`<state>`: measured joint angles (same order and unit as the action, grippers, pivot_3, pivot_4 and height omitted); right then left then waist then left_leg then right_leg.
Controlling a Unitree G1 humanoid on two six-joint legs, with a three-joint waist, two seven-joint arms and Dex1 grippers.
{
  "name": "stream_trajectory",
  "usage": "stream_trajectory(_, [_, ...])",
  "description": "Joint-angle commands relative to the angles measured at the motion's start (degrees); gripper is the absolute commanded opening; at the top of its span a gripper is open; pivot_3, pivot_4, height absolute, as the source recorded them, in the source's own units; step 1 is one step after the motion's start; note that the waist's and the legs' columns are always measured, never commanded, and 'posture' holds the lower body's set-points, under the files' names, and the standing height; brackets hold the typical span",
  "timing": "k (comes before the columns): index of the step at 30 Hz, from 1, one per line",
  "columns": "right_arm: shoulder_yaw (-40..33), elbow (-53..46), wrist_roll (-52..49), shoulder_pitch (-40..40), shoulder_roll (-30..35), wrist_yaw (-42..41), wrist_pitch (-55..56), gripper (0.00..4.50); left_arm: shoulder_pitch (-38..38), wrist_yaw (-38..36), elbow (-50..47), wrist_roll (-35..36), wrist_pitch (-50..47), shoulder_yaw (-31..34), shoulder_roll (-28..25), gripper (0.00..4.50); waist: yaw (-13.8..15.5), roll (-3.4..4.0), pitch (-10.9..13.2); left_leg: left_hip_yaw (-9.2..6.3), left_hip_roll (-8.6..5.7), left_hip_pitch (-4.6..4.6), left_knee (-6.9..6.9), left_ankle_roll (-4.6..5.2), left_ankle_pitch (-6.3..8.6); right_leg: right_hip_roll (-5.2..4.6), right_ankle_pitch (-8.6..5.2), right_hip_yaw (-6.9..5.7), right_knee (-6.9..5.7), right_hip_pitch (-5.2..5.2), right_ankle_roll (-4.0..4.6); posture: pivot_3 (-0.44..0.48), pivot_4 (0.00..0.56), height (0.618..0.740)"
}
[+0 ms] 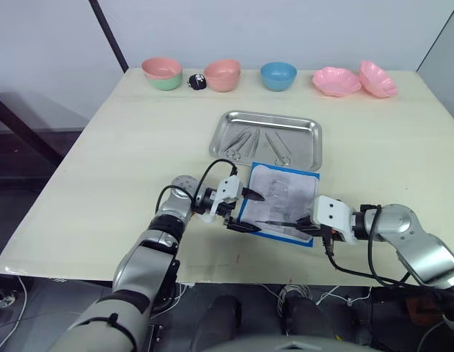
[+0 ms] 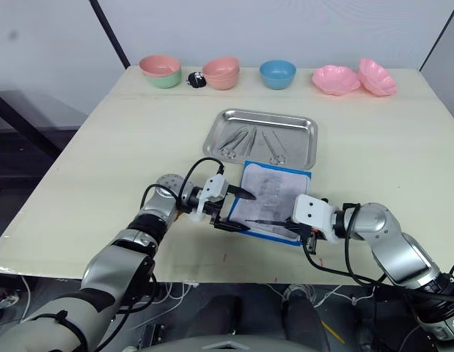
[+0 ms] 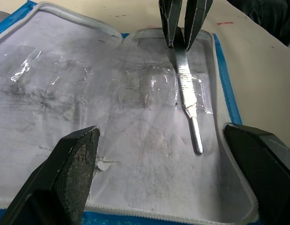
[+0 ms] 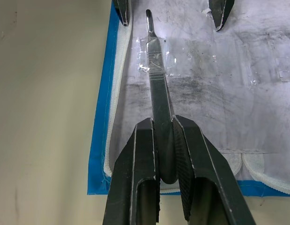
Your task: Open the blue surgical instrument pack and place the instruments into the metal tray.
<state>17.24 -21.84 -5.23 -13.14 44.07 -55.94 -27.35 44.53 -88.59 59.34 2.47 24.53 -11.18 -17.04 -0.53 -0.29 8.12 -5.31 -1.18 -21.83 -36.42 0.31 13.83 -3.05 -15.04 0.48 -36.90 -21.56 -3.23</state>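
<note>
While clamped (right gripper [image 4: 164, 140]): scalpel handle [image 4: 159, 89]

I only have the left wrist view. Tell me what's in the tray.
Observer: The tray, just beyond the pack, holds several silver tools.
Operator: Say what is pinching the flat tool in the pack.
Observer: The right gripper, shut on that tool's near end.
Operator: Report what lies past the tray.
Observer: A row of coloured bowls along the table's far edge.
</note>
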Motion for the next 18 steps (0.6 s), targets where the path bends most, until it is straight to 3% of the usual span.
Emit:
stream_trajectory(1, [-1.4,-2.5,-0.1,-1.9,0.2,0.3,0.2,0.04,-3.2,0.5,4.0,-3.4,-2.2,-2.3,-0.4,4.5,0.0,0.0,0.0,0.0,0.0,0.0,0.0,0.0,0.0,0.0,0.0,0.0,0.0,0.0,0.0,0.0,0.15,0.74])
stream_trajectory(18, [-0.9,-2.7,-0.1,-4.1,-2.1,0.9,-1.0,0.04,-3.2,0.7,4.3,-3.4,-2.3,-2.2,-0.4,4.5,0.0,0.02,0.0,-0.01,0.0,0.0,0.0,0.0,0.0,0.0,0.0,-0.01,0.0,0.0,0.0,0.0,0.15,0.74])
